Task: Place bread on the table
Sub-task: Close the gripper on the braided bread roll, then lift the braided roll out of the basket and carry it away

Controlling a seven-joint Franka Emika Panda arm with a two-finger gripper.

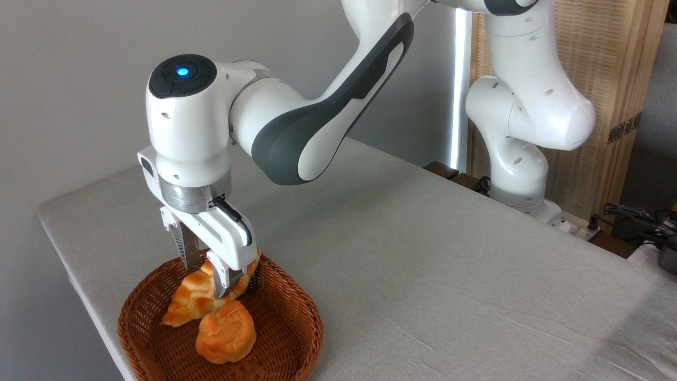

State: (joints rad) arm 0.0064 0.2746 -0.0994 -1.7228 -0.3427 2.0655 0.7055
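White plastic and grey metal make up the claw, which points straight down into the basket with its two fingers closing around the bread. One ribbed finger shows on the left side of the loaf, the other on the right, partly covering the crust. Golden and braided, the bread sits tilted: its lower pointed end is down near the basket floor on the left, and its upper end rises behind the claw toward the right. Whether that low tip touches the wicker I cannot tell from here. Just below it, touching or nearly so, lies a round orange bun on the basket floor. The brown wicker basket stands at the near left corner of the counter, whose pale grey cloth is slightly wrinkled. The arm reaches over from its base at the far right edge.
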